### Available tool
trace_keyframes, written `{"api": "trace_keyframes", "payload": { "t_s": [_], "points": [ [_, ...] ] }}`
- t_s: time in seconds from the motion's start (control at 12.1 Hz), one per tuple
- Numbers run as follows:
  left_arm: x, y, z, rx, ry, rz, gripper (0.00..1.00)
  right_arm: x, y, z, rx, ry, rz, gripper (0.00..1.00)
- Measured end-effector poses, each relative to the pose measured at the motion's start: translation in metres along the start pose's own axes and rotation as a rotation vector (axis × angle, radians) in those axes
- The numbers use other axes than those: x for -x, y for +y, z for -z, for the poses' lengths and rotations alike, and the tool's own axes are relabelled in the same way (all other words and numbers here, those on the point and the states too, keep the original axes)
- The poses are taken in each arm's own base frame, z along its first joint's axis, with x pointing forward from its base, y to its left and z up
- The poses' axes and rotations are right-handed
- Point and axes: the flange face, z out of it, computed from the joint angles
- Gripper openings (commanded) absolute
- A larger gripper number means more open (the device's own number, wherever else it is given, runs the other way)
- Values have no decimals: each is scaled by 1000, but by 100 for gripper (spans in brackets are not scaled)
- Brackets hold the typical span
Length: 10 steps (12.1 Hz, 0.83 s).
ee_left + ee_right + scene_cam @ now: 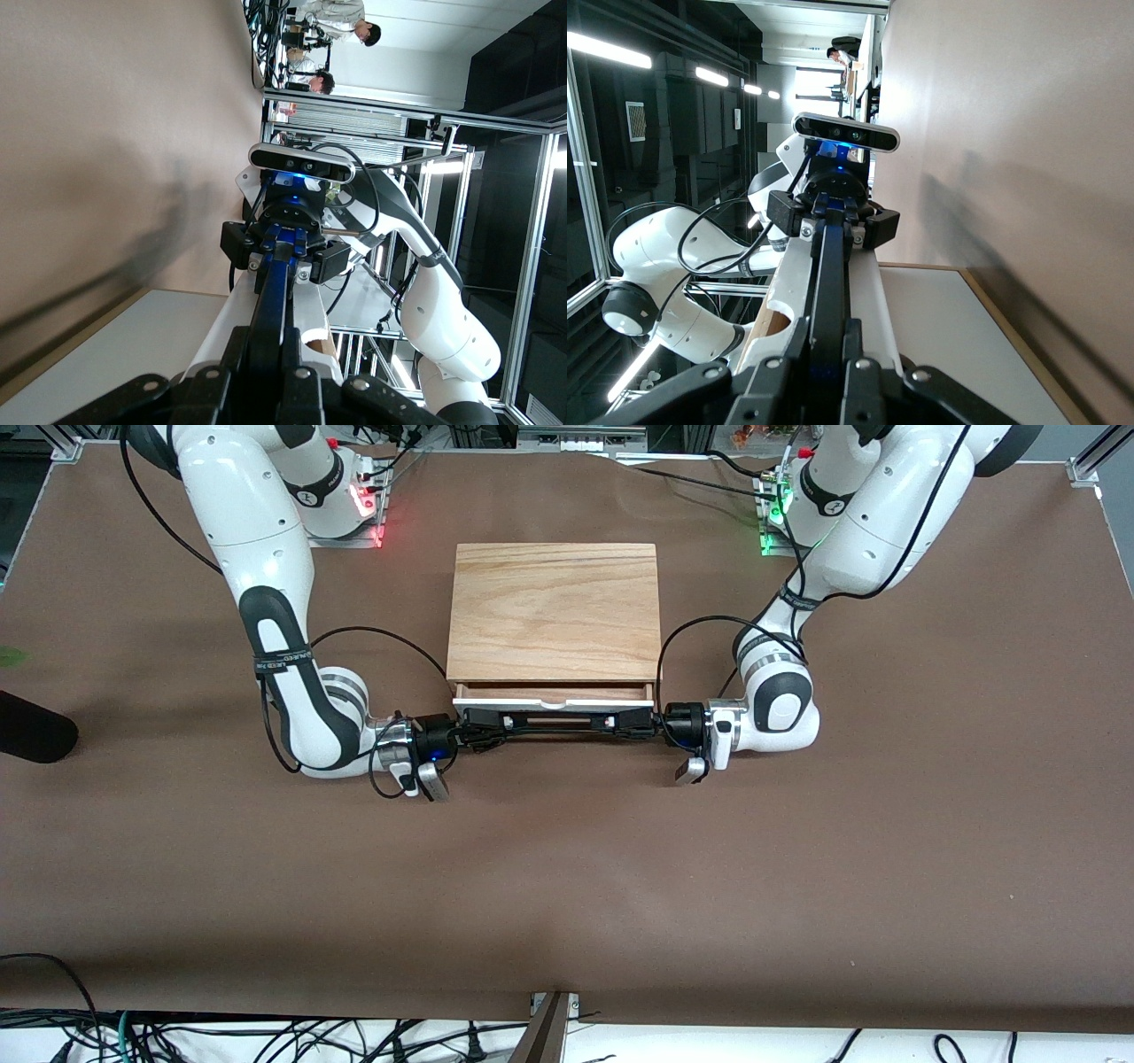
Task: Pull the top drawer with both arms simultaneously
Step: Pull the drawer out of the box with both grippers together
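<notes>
The top drawer (554,703) stands a little way out of the wood-topped cabinet (554,611), and a strip of its light wood tray (554,691) shows. Its long black wire handle (554,723) runs along the white front. My right gripper (478,731) is shut on the handle's end toward the right arm's end of the table. My left gripper (633,724) is shut on the other end. In the left wrist view my left gripper (279,359) clamps the handle (276,292) beside the white front (217,332). In the right wrist view my right gripper (830,359) clamps the handle (830,283).
The brown table surface (567,886) spreads from the drawer toward the front camera. A black object (31,731) lies at the table's edge at the right arm's end. A metal bracket (551,1027) and loose cables sit at the edge nearest the front camera.
</notes>
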Motion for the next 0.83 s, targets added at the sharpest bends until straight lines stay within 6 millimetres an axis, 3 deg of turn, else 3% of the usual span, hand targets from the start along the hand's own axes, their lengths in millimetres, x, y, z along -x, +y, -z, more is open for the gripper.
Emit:
{"api": "trace_keyframes", "payload": {
  "t_s": [0.25,0.5,0.83],
  "points": [
    [-3,0,0,1,-13,22,0,0,0,0,0,2,-4,16],
    [-42,13,2,-4,28,-8,0,-45,-10,7,35,48,41,16],
    [-59,13,2,-2,29,24,0,-59,-6,10,34,56,38,16]
  ]
}}
